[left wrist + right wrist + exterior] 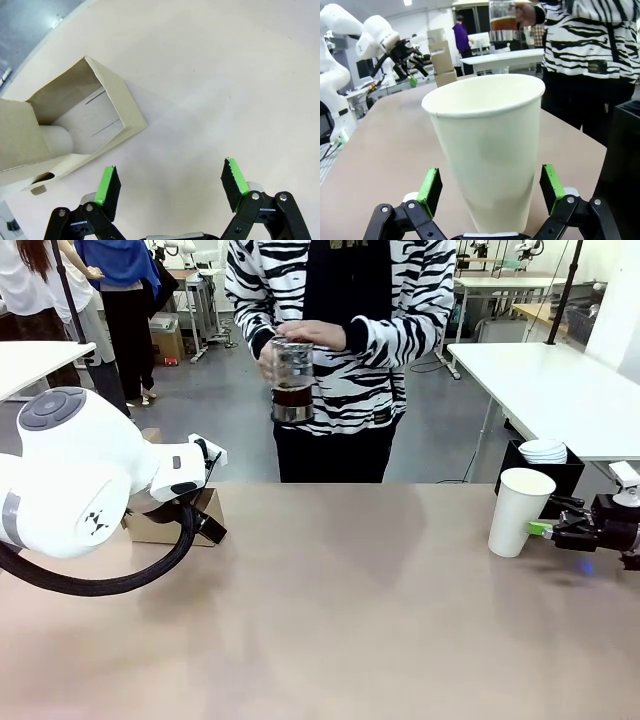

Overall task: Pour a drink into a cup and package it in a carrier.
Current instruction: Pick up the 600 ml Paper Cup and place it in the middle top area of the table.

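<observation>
The cup (pixel 520 510) stands upright and unlidded on the bench (pixel 330 620), at the robot's right end, just beside a black box of white lids (pixel 570 478). The right end effector (pixel 490 184) brackets the cup's lower half, green pads spread to either side with a sliver of gap each way, so nothing is pinched yet. The drink (pixel 292 397) is a dark layer in the clear jug (pixel 292 365), which the person's hands (pixel 318 335) hold beyond the far edge, well apart from the cup. The step looks like securing the cup for the pour: close gently (paper walls buckle easily), stay centred, and keep the cup vertical. At the bench's left end, the carrier (pixel 95 105) sits near the left end effector (pixel 172 180), which hangs spread and empty.
</observation>
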You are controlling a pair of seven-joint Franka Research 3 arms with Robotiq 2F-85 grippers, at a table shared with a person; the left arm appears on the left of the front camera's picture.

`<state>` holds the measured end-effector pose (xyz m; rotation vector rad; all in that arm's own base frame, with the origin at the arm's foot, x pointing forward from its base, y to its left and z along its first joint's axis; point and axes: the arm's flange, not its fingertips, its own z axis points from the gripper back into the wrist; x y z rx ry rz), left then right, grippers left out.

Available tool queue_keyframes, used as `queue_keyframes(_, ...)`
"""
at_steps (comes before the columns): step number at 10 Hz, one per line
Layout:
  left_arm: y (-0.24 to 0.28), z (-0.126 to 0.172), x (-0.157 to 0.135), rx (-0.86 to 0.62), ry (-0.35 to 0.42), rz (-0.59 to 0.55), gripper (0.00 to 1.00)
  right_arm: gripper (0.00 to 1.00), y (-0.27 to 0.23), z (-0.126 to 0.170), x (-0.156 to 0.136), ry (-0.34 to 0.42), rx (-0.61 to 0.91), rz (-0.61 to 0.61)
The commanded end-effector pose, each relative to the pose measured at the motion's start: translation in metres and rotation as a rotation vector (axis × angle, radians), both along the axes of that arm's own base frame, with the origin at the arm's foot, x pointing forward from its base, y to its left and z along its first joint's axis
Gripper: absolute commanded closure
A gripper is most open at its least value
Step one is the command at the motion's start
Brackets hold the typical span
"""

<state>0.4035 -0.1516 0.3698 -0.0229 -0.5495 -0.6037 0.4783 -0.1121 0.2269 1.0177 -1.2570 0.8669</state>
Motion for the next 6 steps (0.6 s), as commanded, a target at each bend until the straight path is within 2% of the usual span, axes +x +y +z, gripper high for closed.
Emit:
queue_keyframes(1, 0.000, 0.000, 0.000, -0.002, 0.000, -0.001, 0.00, 0.00, 0.015, -0.007, 0.011, -0.036, 0.023, 0.010)
queue_keyframes(6, 0.000, 0.000, 0.000, -0.002, 0.000, -0.001, 0.00, 0.00, 0.037, -0.013, 0.029, -0.031, 0.027, 0.034)
